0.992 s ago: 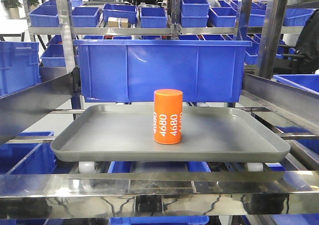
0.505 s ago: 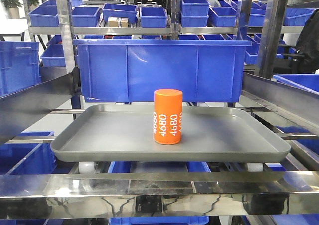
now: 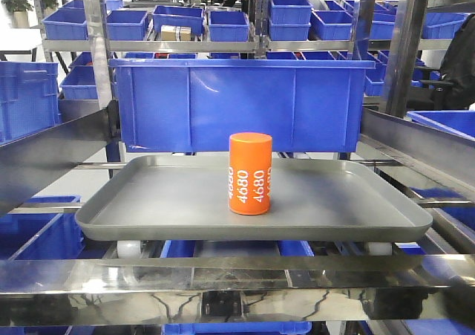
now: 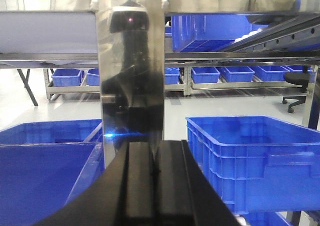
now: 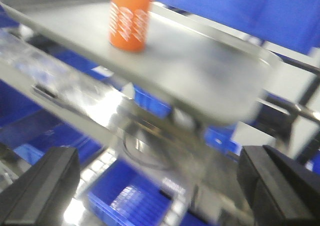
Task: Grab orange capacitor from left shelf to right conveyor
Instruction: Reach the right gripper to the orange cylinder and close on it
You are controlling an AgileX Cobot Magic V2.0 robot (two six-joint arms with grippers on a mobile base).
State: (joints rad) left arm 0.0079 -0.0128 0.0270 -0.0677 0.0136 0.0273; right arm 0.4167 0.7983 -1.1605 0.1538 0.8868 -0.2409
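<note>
The orange capacitor [image 3: 250,173] stands upright near the middle of the grey tray [image 3: 148,201] on the left shelf [image 3: 223,279], white "4680" printed down its side. In the blurred right wrist view the capacitor [image 5: 130,16] is at the top on the tray [image 5: 210,70], well above and ahead of my right gripper [image 5: 157,183], which is open with its fingers [image 5: 45,186] far apart and nothing between them. My left gripper [image 4: 155,168] is shut and empty, its pads pressed together in front of a shiny steel post [image 4: 131,80]. The right conveyor is out of view.
A big blue bin [image 3: 241,101] sits just behind the tray. A steel front rail [image 3: 237,290] crosses below the tray. Sloped steel side rails [image 3: 52,153] flank it. More blue bins [image 4: 250,158] stand on lower levels and on racks [image 3: 178,19] behind.
None in the front view; the capacitor and tray stay where they were.
</note>
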